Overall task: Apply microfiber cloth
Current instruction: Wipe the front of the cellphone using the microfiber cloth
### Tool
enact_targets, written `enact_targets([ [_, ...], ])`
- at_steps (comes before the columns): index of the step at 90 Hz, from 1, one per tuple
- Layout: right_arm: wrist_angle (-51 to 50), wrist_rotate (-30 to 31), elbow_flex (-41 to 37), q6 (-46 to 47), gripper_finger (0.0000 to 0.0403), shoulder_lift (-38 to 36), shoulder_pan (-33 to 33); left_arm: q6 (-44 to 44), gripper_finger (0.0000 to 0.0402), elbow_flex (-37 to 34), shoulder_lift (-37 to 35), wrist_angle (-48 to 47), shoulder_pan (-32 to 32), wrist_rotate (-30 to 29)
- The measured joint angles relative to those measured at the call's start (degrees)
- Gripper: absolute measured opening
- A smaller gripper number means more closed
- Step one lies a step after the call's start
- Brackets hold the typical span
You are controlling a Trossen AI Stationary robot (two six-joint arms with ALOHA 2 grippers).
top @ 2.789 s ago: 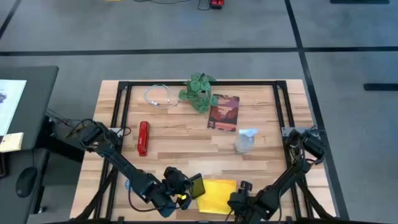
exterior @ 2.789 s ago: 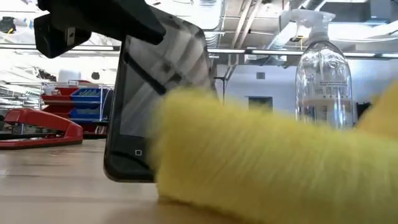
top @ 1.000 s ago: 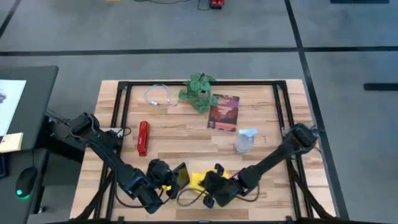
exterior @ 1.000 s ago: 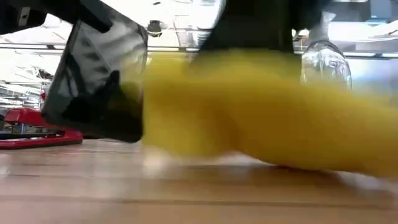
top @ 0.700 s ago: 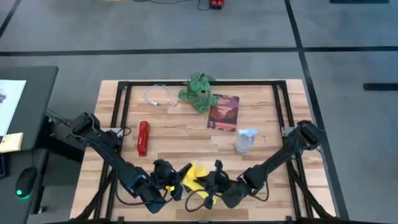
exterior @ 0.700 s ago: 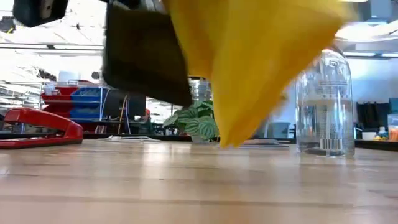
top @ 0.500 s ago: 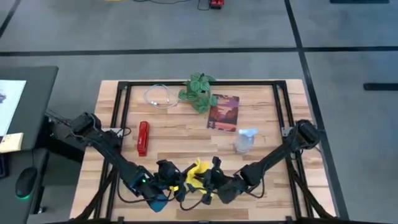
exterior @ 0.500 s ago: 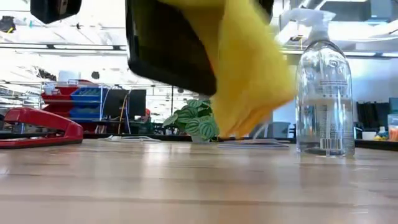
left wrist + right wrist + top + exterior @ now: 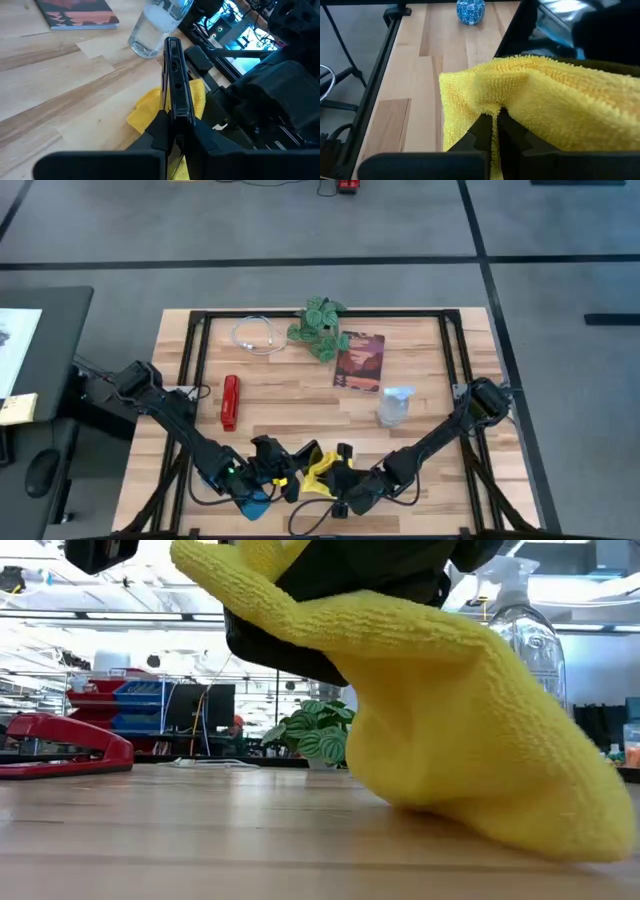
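My left gripper (image 9: 283, 480) is near the table's front edge, shut on a black smartphone (image 9: 176, 75) that it holds clear of the wood. Just to its right, my right gripper (image 9: 335, 483) is shut on the bright yellow microfiber cloth (image 9: 322, 468). In the low view the cloth (image 9: 450, 720) lies draped against the dark phone (image 9: 285, 650). Its lower end (image 9: 590, 835) hangs down to the tabletop or just above it. My left gripper pinches the phone's near end (image 9: 176, 119) between its two fingers, one on each flat face. The phone sticks out beyond the fingertips, edge-on to the wrist view and clear of the table. My right gripper pinches a bunched fold of the cloth (image 9: 495, 107) between its two fingers, several layers thick. The rest of the cloth spreads out beyond the fingers and hangs slack against the phone.
Farther back stand a clear spray bottle (image 9: 395, 406), a dark red book (image 9: 360, 361), a potted plant (image 9: 320, 328), a white cable (image 9: 257, 336) and a red stapler (image 9: 230, 402). A small blue object (image 9: 470, 11) sits near the front left.
My right gripper has lifted the cloth off the table and carried it left toward the phone. The cloth hung free for a moment and now lies draped against the phone. My left gripper has raised the phone clear of the table and tipped it.
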Motion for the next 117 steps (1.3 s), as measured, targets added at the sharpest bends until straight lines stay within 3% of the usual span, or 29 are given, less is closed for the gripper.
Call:
enact_targets([
  [44,-4.4,6.7,0.0,-8.3,0.0000,-9.7,-2.5,1.7,0.0007,0.2,-0.2,0.8,-0.1,1.1],
  [82,7.0,2.2,0.0,-14.3,0.0000,-10.1,-4.9,3.6,0.0007,0.3,-0.1,1.1,-0.1,3.8],
  [117,-12.9,1.9,0.2,-3.7,0.0000,-10.4,-2.9,2.7,0.0007,0.2,0.0,-2.0,-0.1,4.9],
])
